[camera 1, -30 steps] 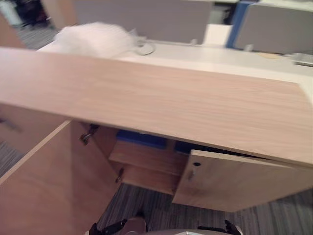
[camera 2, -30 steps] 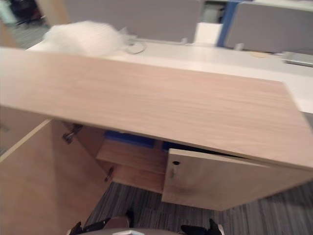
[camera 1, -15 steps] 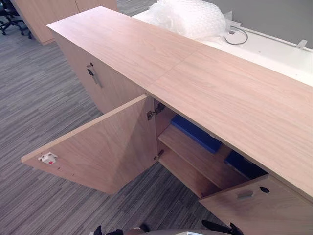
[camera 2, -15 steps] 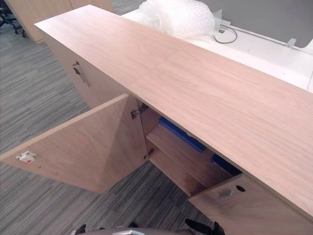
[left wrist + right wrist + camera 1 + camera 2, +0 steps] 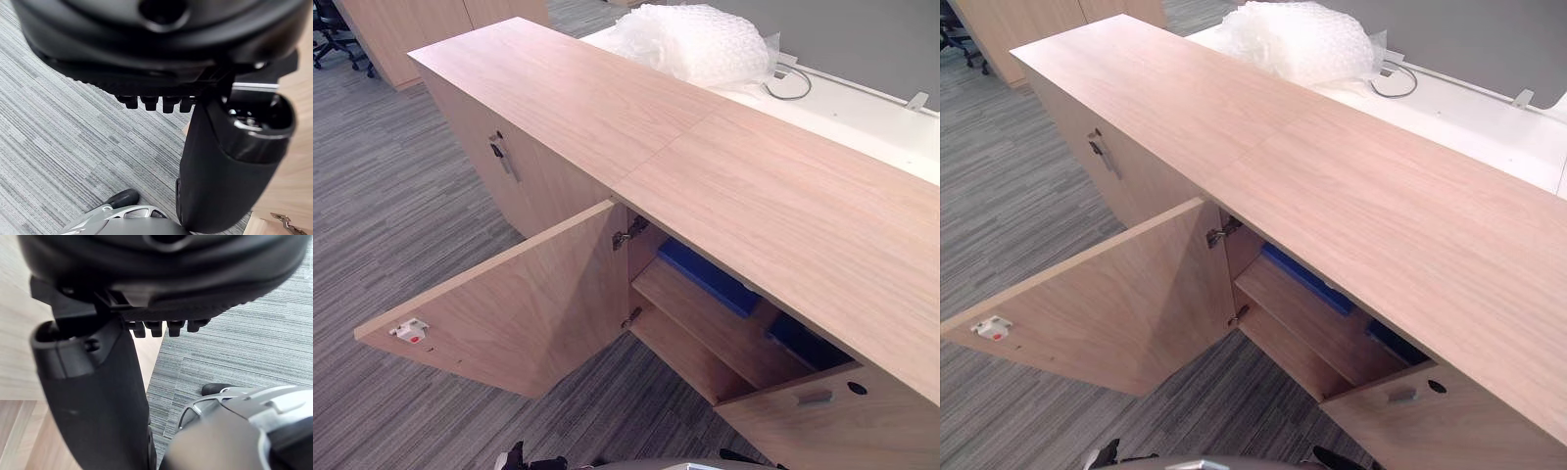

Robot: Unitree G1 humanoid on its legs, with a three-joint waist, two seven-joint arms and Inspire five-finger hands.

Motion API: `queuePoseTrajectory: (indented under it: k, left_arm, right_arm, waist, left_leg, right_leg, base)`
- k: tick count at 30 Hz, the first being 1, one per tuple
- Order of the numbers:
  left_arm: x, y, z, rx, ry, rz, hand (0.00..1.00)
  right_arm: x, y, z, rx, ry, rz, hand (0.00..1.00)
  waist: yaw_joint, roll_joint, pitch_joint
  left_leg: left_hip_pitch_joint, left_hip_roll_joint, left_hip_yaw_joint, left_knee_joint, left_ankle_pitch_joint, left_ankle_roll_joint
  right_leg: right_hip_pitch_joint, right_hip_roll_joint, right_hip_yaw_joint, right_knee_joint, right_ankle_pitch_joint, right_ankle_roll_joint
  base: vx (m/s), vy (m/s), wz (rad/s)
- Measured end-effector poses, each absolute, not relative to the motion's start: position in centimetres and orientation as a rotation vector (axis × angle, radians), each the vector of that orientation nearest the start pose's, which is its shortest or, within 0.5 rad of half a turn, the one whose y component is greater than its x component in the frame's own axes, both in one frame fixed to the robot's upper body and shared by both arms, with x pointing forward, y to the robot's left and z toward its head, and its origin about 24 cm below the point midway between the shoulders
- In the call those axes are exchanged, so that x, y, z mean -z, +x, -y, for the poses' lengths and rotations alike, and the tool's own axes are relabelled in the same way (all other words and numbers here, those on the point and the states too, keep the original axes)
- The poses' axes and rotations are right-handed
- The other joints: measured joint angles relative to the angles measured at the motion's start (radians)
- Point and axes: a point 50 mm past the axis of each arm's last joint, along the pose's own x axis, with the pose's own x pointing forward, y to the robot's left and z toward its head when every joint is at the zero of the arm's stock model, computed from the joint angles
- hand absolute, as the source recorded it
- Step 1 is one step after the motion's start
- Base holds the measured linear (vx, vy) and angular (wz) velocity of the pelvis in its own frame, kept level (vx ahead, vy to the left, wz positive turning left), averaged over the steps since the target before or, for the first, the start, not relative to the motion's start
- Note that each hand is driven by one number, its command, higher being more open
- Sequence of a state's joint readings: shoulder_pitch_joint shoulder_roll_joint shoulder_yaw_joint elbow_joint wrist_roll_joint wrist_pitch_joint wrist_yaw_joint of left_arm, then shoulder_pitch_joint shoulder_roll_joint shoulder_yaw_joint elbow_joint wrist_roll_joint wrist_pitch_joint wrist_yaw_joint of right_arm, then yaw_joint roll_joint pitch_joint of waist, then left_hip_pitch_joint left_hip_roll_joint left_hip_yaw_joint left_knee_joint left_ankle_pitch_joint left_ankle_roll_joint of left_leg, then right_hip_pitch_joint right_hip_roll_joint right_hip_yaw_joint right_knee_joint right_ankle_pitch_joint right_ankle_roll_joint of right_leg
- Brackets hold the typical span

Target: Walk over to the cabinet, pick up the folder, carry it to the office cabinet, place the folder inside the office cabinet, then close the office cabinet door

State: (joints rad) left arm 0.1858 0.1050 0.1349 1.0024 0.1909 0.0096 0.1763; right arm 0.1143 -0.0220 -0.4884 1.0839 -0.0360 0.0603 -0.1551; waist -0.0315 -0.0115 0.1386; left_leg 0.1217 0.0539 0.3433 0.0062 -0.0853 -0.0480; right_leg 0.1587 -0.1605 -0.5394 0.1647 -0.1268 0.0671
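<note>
Apparently blue folder already on office cabinet shelf; door wide open (closing remains). Left robot hand, right robot hand empty; fingers apart.

Open cabinet door, blue folder inside

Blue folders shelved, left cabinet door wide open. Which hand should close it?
Probably left. The wide-open door swings out toward the robot's left, its free edge far on that side; the left hand hangs empty. The right hand, also empty, suits the part-open right door.
</note>
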Motion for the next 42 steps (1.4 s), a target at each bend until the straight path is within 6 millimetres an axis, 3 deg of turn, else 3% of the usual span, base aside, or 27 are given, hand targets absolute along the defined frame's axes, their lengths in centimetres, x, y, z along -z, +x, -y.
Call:
queuePoseTrajectory:
  k: [5,8,9,10,11,12,14,16,17,18,19,21,24,26,30,33,34,36,38,39,42]
  left_arm:
    - [16.0,5.8,-22.4,-0.306,0.320,-1.178,1.00]
    - [15.4,6.7,-23.3,-0.459,0.231,-1.119,1.00]
    - [15.2,7.1,-23.2,-0.525,0.172,-1.090,1.00]
    - [15.1,7.6,-22.6,-0.612,0.071,-1.064,1.00]
    - [15.1,7.1,-22.7,-0.706,-0.001,-1.068,1.00]
    - [15.0,6.9,-23.3,-0.761,-0.037,-1.060,1.00]
    - [15.1,7.0,-22.7,-0.810,-0.124,-1.049,1.00]
    - [15.2,6.4,-22.2,-0.861,-0.188,-1.049,1.00]
    - [15.2,6.2,-21.9,-0.866,-0.199,-1.050,1.00]
    - [15.2,6.1,-21.6,-0.867,-0.203,-1.051,1.00]
    - [15.3,6.0,-21.2,-0.858,-0.207,-1.065,1.00]
    - [15.1,6.2,-21.4,-0.859,-0.191,-1.056,1.00]
    - [14.6,7.0,-21.9,-0.843,-0.146,-1.020,1.00]
    - [14.3,7.5,-22.0,-0.801,-0.088,-1.002,1.00]
    - [13.6,8.8,-22.4,-0.737,0.012,-0.955,1.00]
    - [13.1,9.9,-21.8,-0.730,-0.006,-0.911,1.00]
    - [13.1,9.9,-21.5,-0.729,-0.013,-0.915,1.00]
    - [13.1,9.8,-21.8,-0.739,-0.003,-0.916,1.00]
    - [13.0,9.5,-22.1,-0.745,0.005,-0.914,1.00]
    - [12.9,9.6,-22.0,-0.745,0.003,-0.910,1.00]
    - [13.0,9.6,-21.7,-0.738,-0.003,-0.920,1.00]
  right_arm:
    - [16.9,5.2,21.5,0.600,0.135,-1.248,1.00]
    - [16.9,5.6,21.1,0.572,0.124,-1.250,1.00]
    - [16.9,5.7,21.4,0.570,0.113,-1.245,1.00]
    - [16.5,6.2,22.2,0.594,0.108,-1.205,1.00]
    - [16.4,6.7,22.3,0.590,0.081,-1.184,1.00]
    - [16.4,6.8,22.1,0.596,0.081,-1.185,1.00]
    - [16.3,7.0,22.4,0.621,0.075,-1.179,1.00]
    - [16.2,6.9,22.8,0.636,0.074,-1.178,1.00]
    - [16.2,6.8,23.1,0.648,0.083,-1.183,1.00]
    - [16.2,6.7,23.2,0.649,0.080,-1.189,1.00]
    - [16.2,6.5,23.4,0.652,0.074,-1.199,1.00]
    - [16.2,6.3,23.7,0.657,0.071,-1.208,1.00]
    - [16.4,6.6,22.2,0.654,0.119,-1.203,1.00]
    - [16.4,6.5,21.9,0.654,0.128,-1.196,1.00]
    - [16.4,6.4,21.6,0.677,0.175,-1.177,1.00]
    - [16.2,6.5,22.0,0.702,0.194,-1.158,1.00]
    - [16.1,6.3,22.3,0.714,0.197,-1.151,1.00]
    - [16.3,5.6,21.7,0.728,0.231,-1.160,1.00]
    - [16.5,5.3,21.3,0.711,0.226,-1.182,1.00]
    - [16.5,5.1,21.5,0.710,0.220,-1.194,1.00]
    - [16.6,4.5,22.0,0.716,0.206,-1.219,1.00]
  waist:
    - [0.002,-0.010,-0.004]
    - [0.009,-0.035,0.008]
    - [0.008,-0.025,0.017]
    - [0.009,0.017,0.046]
    - [0.012,0.012,0.050]
    - [0.015,-0.022,0.055]
    - [0.018,0.010,0.068]
    - [0.008,0.020,0.064]
    - [-0.001,0.034,0.056]
    - [-0.003,0.044,0.050]
    - [-0.004,0.066,0.040]
    - [-0.006,0.075,0.035]
    - [-0.007,0.016,0.054]
    - [0.006,-0.002,0.049]
    - [0.012,-0.004,0.054]
    - [0.024,0.013,0.059]
    - [0.024,0.022,0.062]
    - [0.023,0.002,0.049]
    - [0.023,-0.017,0.030]
    - [0.023,-0.012,0.009]
    - [0.022,0.015,-0.012]
  left_leg:
    - [-0.004,0.013,-0.002,0.007,0.000,0.000]
    - [-0.136,0.021,-0.023,0.156,0.000,0.000]
    - [-0.180,0.037,-0.038,0.217,0.000,0.001]
    - [-0.213,0.077,-0.052,0.267,-0.001,0.003]
    - [-0.213,0.085,-0.053,0.267,-0.001,0.002]
    - [-0.204,0.062,-0.056,0.264,-0.011,-0.007]
    - [-0.198,0.107,-0.055,0.309,-0.095,-0.012]
    - [-0.179,0.166,-0.062,0.346,-0.111,-0.029]
    - [-0.168,0.190,-0.107,0.320,-0.101,-0.047]
    - [-0.156,0.198,-0.133,0.291,-0.089,-0.064]
    - [-0.127,0.210,-0.200,0.215,-0.035,-0.099]
    - [-0.090,0.195,-0.254,0.133,-0.052,-0.136]
    - [-0.082,0.124,-0.245,0.141,-0.076,-0.114]
    - [-0.083,0.090,-0.216,0.189,-0.108,-0.084]
    - [-0.134,0.076,-0.186,0.305,-0.169,-0.049]
    - [-0.176,0.099,-0.155,0.358,-0.200,-0.017]
    - [-0.172,0.105,-0.146,0.355,-0.195,-0.010]
    - [-0.150,0.099,-0.140,0.341,-0.188,-0.015]
    - [-0.127,0.086,-0.138,0.287,-0.158,-0.030]
    - [-0.126,0.084,-0.141,0.240,-0.129,-0.040]
    - [-0.097,0.106,-0.136,0.124,-0.063,-0.058]
  right_leg:
    - [0.001,0.011,0.000,0.005,0.000,0.000]
    - [-0.057,-0.015,-0.017,0.060,0.001,0.000]
    - [-0.101,-0.026,-0.029,0.136,0.001,-0.001]
    - [-0.168,-0.021,-0.020,0.218,-0.045,-0.013]
    - [-0.146,0.026,0.004,0.008,-0.018,-0.031]
    - [-0.142,0.003,0.003,-0.056,0.064,-0.045]
    - [-0.128,0.019,-0.014,-0.047,0.039,-0.036]
    - [-0.125,0.010,-0.022,-0.043,0.039,-0.035]
    - [-0.129,0.005,-0.023,-0.039,0.045,-0.026]
    - [-0.137,0.005,-0.022,-0.036,0.048,-0.021]
    - [-0.159,0.005,-0.017,-0.019,0.053,-0.013]
    - [-0.188,-0.010,-0.006,0.010,0.063,0.004]
    - [-0.193,-0.086,0.014,0.032,0.092,0.035]
    - [-0.194,-0.120,0.048,0.028,0.117,0.044]
    - [-0.201,-0.128,0.098,-0.005,0.162,0.071]
    - [-0.244,-0.107,0.173,-0.020,0.241,0.062]
    - [-0.260,-0.112,0.210,0.039,0.199,0.035]
    - [-0.271,-0.114,0.234,0.113,0.138,0.033]
    - [-0.243,-0.110,0.236,0.052,0.119,0.056]
    - [-0.228,-0.087,0.235,-0.019,0.143,0.081]
    - [-0.212,-0.032,0.226,-0.118,0.185,0.054]
  base:
    - [0.02,-0.062,0.03]
    - [-0.03,-0.084,0.34]
    - [-0.04,-0.059,0.39]
    - [-0.10,-0.054,0.36]
    - [-0.15,-0.071,0.26]
    - [-0.13,-0.105,0.26]
    - [-0.08,-0.071,0.15]
    - [-0.03,-0.012,0.13]
    - [0.01,0.050,0.14]
    - [0.00,0.171,0.05]
    - [0.00,0.197,-0.05]
    - [0.00,0.305,-0.05]
    - [-0.06,0.306,-0.01]
    - [-0.09,0.236,-0.26]
    - [-0.13,0.173,-0.33]
    - [-0.13,0.096,-0.35]
    - [-0.06,0.042,-0.26]
    - [-0.01,-0.025,-0.09]
    - [0.02,-0.114,0.00]
    - [0.05,-0.145,0.02]
    - [0.07,-0.169,-0.08]
